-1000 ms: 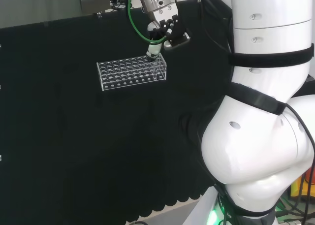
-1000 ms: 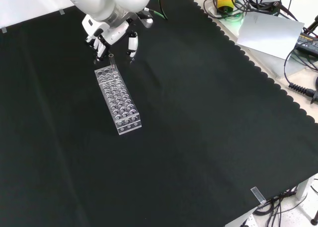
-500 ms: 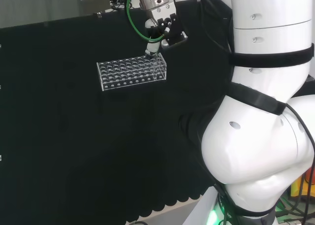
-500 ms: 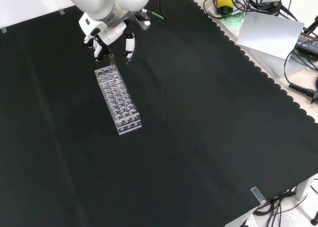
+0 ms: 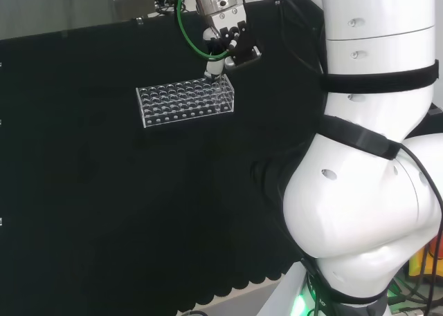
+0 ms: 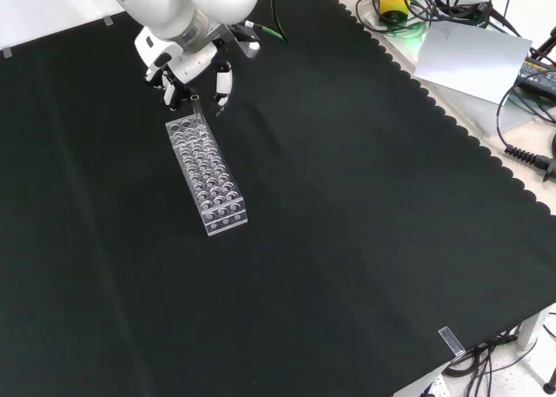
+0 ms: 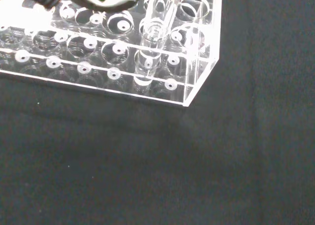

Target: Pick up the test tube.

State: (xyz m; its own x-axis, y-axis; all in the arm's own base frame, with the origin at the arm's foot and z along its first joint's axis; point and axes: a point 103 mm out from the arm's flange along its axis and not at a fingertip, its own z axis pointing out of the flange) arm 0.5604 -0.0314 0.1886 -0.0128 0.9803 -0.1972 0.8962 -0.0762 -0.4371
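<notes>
One clear test tube (image 7: pixel 156 35) stands in a corner hole of the clear rack (image 6: pixel 207 175), the hand (image 6: pixel 193 64) above that end with fingers still apart on either side of its top, so they must close on it before lifting straight up.

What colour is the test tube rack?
The rack is clear and colourless, with white rings marking its holes, against the black cloth; the wrist view shows it best.

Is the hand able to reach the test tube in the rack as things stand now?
Probably yes. The hand hangs right above the end of the clear rack where the test tube stands upright, its top sticking out. The neighbouring holes look empty, so nothing seems to block the fingers.
</notes>
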